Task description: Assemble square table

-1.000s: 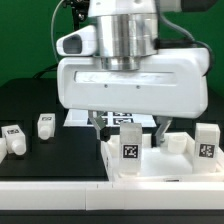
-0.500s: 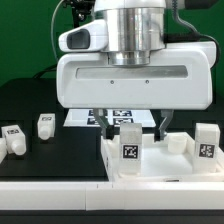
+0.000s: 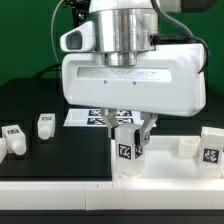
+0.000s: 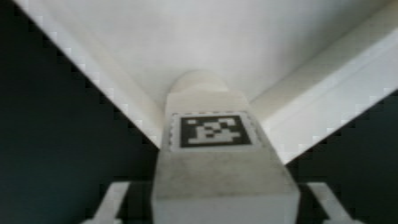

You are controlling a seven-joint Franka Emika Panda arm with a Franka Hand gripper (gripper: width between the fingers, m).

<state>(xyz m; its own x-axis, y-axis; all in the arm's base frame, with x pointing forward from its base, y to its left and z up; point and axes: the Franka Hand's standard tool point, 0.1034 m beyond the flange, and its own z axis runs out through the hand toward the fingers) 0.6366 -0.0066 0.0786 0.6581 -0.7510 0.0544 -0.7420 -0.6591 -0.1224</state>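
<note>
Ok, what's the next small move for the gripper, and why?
Probably just lift the leg a little. The gripper straddles that upright leg, which stands in the white tray, and the jaws already pinch it.

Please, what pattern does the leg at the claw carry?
The leg shows a black-and-white tag; wrist view.

Bright, even light, whites nearly washed out against the black tabletop (image 3: 60,160); coarse overall, blurriest around the leg (image 4: 214,150) in the wrist view.
</note>
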